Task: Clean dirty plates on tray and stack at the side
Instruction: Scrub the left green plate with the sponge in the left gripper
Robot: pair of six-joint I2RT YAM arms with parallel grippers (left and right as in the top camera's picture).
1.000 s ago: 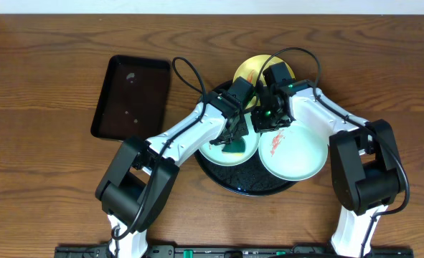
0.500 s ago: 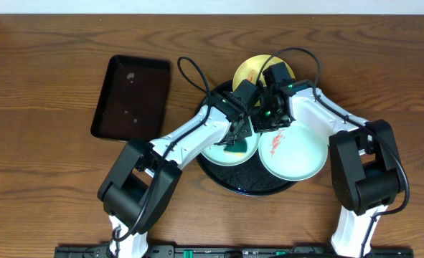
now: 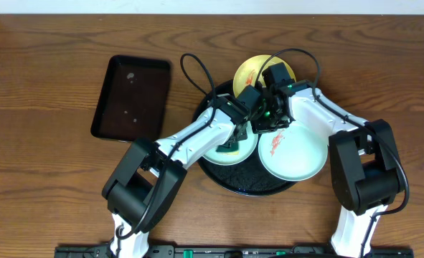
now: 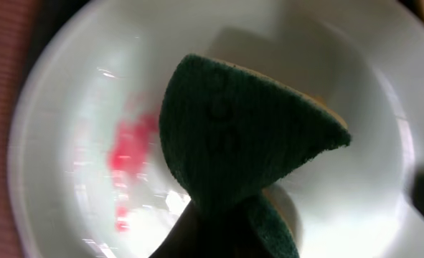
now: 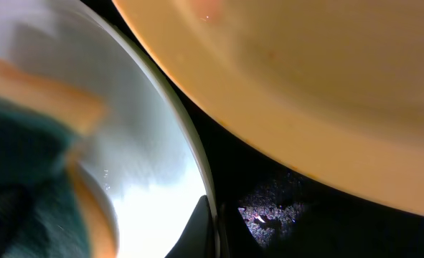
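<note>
Scanning from the left, I see the side tray [image 3: 129, 97] sitting bare on the table [image 3: 46, 179], well apart from the work. The tray [image 3: 234, 183] holds all three plates; none is stacked at the side yet.

My left pincer [image 3: 234, 140] is clamped on the sponge [image 4: 247, 143], green face up in the left plate [image 3: 217, 152]. In the left wrist view a red smear [image 4: 129, 154] lies just beside the sponge's edge, not under it. So the step in hand, as I judge it, is scrubbing this plate, and the next stroke has to carry the sponge over that smear. I would keep the sponge flat and press lightly, because a hard push could skid the plate on the glossy tray.

My right pincer [image 3: 262, 127] is closed, and in the right wrist view the left plate's rim runs straight to its fingertips, so I read it as pinching that rim to steady the plate. I would keep that hold while wiping towards it, not away.

Behind it the yellow plate [image 3: 258, 70] overhangs the tray's far rim. At the right, the right plate [image 3: 298, 154] carries a red streak [image 3: 275, 143] and waits uncleaned.
</note>
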